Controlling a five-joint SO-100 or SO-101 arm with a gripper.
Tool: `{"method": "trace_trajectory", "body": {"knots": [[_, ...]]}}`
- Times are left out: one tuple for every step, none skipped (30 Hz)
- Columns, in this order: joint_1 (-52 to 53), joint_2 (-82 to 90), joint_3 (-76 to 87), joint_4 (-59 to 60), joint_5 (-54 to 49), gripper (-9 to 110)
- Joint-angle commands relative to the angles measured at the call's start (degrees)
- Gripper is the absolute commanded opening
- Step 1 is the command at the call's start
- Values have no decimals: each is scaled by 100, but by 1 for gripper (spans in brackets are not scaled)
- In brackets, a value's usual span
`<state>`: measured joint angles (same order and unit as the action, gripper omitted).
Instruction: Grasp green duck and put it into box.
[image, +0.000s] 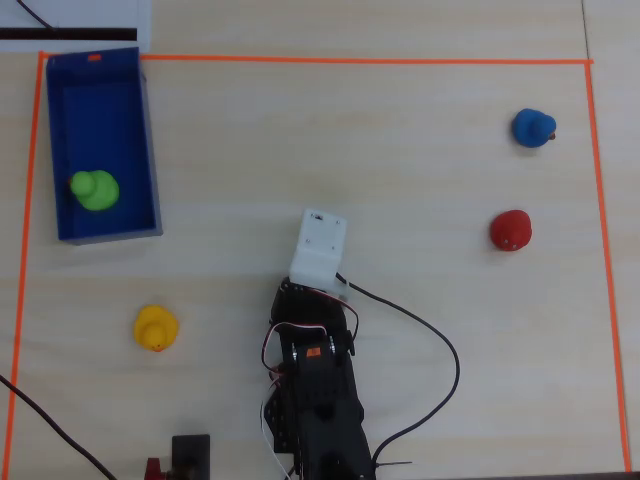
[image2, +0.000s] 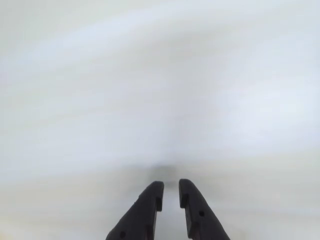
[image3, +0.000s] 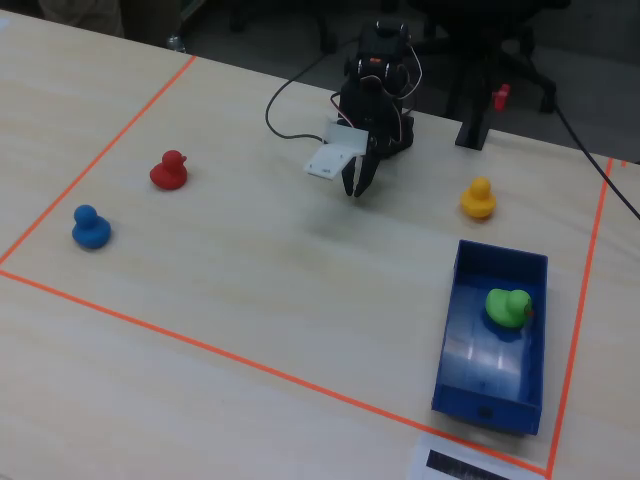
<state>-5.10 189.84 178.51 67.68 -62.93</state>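
The green duck (image: 95, 189) lies inside the blue box (image: 100, 110) at the left of the overhead view. In the fixed view the green duck (image3: 508, 306) sits in the far half of the box (image3: 485, 370) at the right. My gripper (image3: 356, 190) hangs just above the table near the arm's base, well away from the box. In the wrist view the gripper (image2: 170, 186) shows two black fingers with only a narrow slit between them and nothing held. Beyond them is blurred pale table. In the overhead view the white wrist housing (image: 318, 245) hides the jaws.
A yellow duck (image: 156, 327) stands below the box, a red duck (image: 510, 230) and a blue duck (image: 533, 127) at the right. Orange tape (image: 350, 59) frames the work area. A black cable (image: 440, 350) loops beside the arm's base.
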Motion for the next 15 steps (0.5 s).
{"method": "trace_trajectory", "body": {"knots": [[-35,-9,-26,413,-123,0],[-35,-9,-26,483,-141,0],[-26,-9,-26,562,-176,0],[-9,-9,-26,650,-220,0],[18,-9,-26,694,-264,0],[62,-9,-26,694,-264,1],[97,-9,-26,694,-264,2],[158,-9,-26,694,-264,3],[193,-9,-26,694,-308,3],[193,-9,-26,694,-308,3],[193,-9,-26,694,-308,3],[193,-9,-26,694,-308,3],[193,-9,-26,694,-308,3],[193,-9,-26,694,-308,3],[193,-9,-26,694,-308,3]]}}
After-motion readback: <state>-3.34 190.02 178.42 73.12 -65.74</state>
